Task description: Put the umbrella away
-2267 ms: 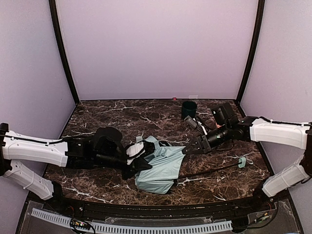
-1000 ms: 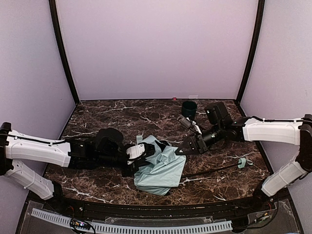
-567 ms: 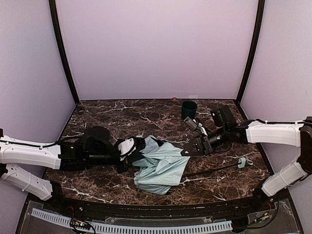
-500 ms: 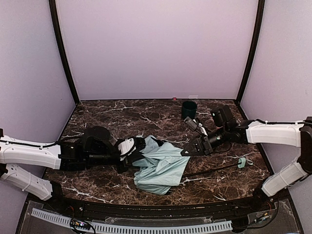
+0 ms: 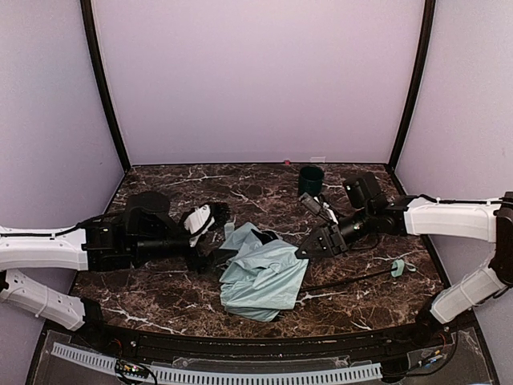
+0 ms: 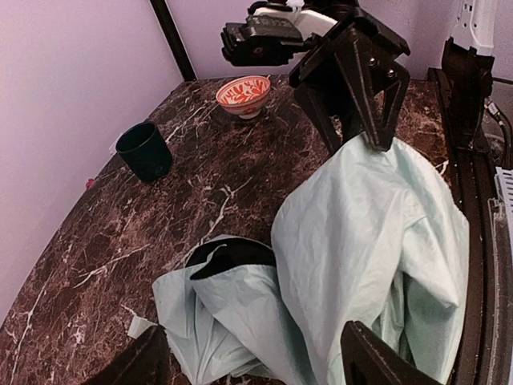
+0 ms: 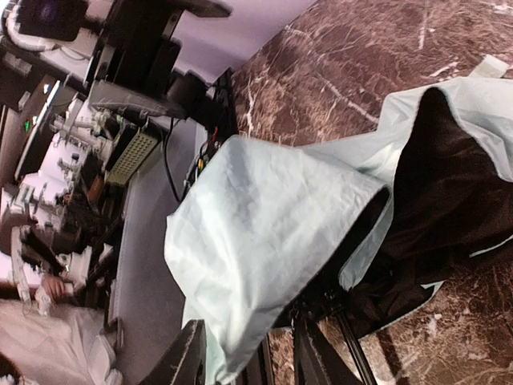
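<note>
Umbrella (image 5: 263, 273) lies between the grippers, canopy collapsed but loose and unrolled.
Left gripper (image 6: 256, 346): jaws wide, empty, canopy just ahead.
Right gripper (image 6: 358, 136): jaws partly apart over a tented fold at its tips; pinched or not, cannot tell.
Judgement: early; gathering, wrapping and stowing all remain.

The umbrella (image 5: 264, 273) is pale mint, black underneath. The tabletop (image 5: 184, 192) is dark brown, white-veined marble; the cup (image 5: 311, 180) is dark green.

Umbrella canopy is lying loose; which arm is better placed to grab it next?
Right. The right gripper sits at the edge of the umbrella canopy, jaws straddling the fabric. The left gripper is open, holding nothing, at the canopy's other side.
</note>
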Controlling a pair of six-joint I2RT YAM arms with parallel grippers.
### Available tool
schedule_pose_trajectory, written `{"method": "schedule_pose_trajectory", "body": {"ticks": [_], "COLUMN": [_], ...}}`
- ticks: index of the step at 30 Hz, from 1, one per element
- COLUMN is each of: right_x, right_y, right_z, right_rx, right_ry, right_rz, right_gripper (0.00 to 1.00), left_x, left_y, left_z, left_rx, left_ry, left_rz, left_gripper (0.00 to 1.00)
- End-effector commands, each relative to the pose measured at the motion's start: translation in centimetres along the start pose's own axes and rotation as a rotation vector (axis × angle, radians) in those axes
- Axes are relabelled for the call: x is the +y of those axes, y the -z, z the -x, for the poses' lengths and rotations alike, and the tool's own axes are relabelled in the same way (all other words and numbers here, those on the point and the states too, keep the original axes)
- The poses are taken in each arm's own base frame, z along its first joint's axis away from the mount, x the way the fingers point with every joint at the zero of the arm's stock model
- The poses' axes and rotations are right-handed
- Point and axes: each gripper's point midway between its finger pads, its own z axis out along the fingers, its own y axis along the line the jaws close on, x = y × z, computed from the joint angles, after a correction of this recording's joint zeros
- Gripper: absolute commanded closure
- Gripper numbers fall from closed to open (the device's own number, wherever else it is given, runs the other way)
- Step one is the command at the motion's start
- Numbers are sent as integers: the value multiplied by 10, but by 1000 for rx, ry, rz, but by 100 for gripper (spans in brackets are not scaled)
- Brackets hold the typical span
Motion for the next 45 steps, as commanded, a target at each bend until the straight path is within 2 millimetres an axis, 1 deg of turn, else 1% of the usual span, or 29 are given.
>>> {"method": "schedule_pose_trajectory", "body": {"ticks": [1,3,4,6,9,10,11,13,14,16,17,18,19,20,21,22,23,24,26,27,29,33,36,39,40,42,43,44,45], "right_x": [-2,-7,-9,-12,-22,-21,-24,-25,-21,-20,-17,-15,-12,-9,-6,-5,-6,-7,-18,-27,-37,-45,-43,-38,-36,-30,-28,-27,-27], "right_y": [18,30,34,31,12,5,1,-11,-17,-33,-39,-44,-46,-47,-46,-44,-41,-35,-18,-11,2,12,12,7,5,1,0,0,0], "right_z": [9,28,38,47,40,45,46,45,44,33,27,21,17,15,14,14,17,22,29,28,28,20,22,25,26,31,34,36,38], "right_rx": [54,19,0,-1,87,99,110,126,134,187,217,240,254,258,258,253,239,210,140,114,61,26,-5,-24,-27,-41,-50,-58,-66], "right_ry": [63,49,35,2,-6,23,27,4,-1,-10,0,9,13,10,10,14,19,14,-7,-32,-76,-121,-121,-122,-120,-114,-115,-119,-123], "right_rz": [-171,-249,-268,-271,-286,-298,-307,-260,-224,-180,-167,-156,-142,-124,-111,-113,-123,-140,-208,-237,-257,-269,-246,-214,-199,-169,-161,-160,-162], "right_gripper": [54,47,45,44,44,43,43,42,41,41,42,46,54,67,79,92,100,100,100,100,100,100,100,100,100,100,100,100,100], "left_x": [-19,-23,-24,-26,-28,-28,-29,-33,-35,-37,-38,-39,-40,-41,-39,-38,-38,-37,-34,-32,-30,-31,-31,-29,-27,-23,-19,-16,-13], "left_y": [9,8,7,6,3,2,0,-6,-8,-14,-17,-20,-22,-24,-26,-27,-27,-27,-26,-26,-24,-22,-20,-23,-24,-27,-28,-28,-27], "left_z": [-26,-38,-41,-50,-70,-77,-83,-91,-95,-101,-103,-104,-102,-101,-100,-98,-97,-95,-92,-93,-96,-107,-112,-108,-104,-95,-87,-78,-68], "left_rx": [57,81,88,108,158,178,197,225,235,254,261,261,251,242,232,224,216,208,194,195,201,237,253,260,258,261,257,252,238], "left_ry": [94,132,150,176,203,208,212,213,211,208,208,211,208,205,201,195,188,181,171,169,171,185,178,165,157,147,140,130,119], "left_rz": [-83,-90,-90,-93,-80,-75,-72,-84,-93,-101,-102,-107,-112,-116,-112,-107,-107,-106,-90,-79,-70,-75,-73,-70,-68,-59,-49,-39,-29], "left_gripper": [25,25,24,24,24,27,31,33,34,34,34,35,36,38,43,51,63,75,98,100,100,100,100,100,97,68,57,48,44]}}
